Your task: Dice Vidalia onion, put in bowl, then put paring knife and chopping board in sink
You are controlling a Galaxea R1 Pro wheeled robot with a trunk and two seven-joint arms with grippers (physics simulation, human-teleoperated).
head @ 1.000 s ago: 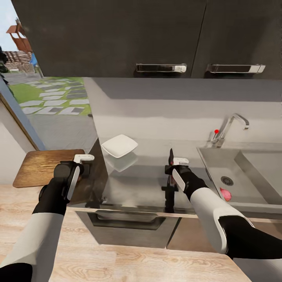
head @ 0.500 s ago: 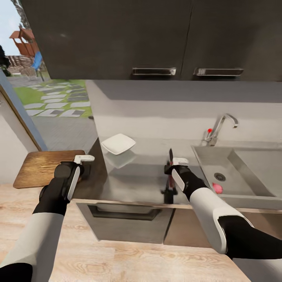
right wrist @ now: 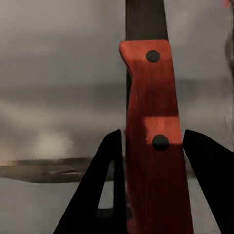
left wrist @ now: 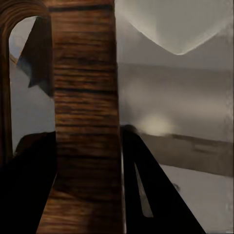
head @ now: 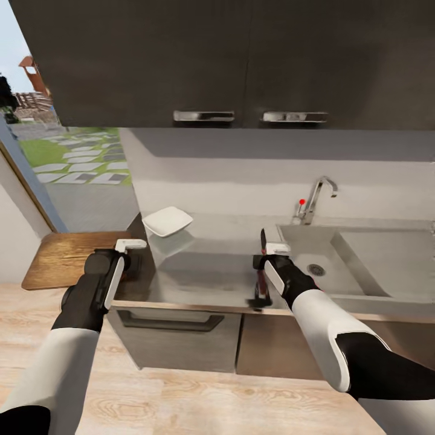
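Since a second ago my view has swung right; sink [head: 362, 266] and bowl [head: 167, 221] slid leftward. I count one dark-bladed, red-handled paring knife [head: 262, 266] clamped upright in my right gripper [head: 273, 252], and one brown-grained chopping board [head: 66, 257] pinched by my left gripper [head: 124, 249] beside the countertop [head: 205, 275].

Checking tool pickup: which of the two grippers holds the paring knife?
The right gripper, clamped on the paring knife's red handle, blade pointing up over the countertop. The left gripper grips the chopping board instead.
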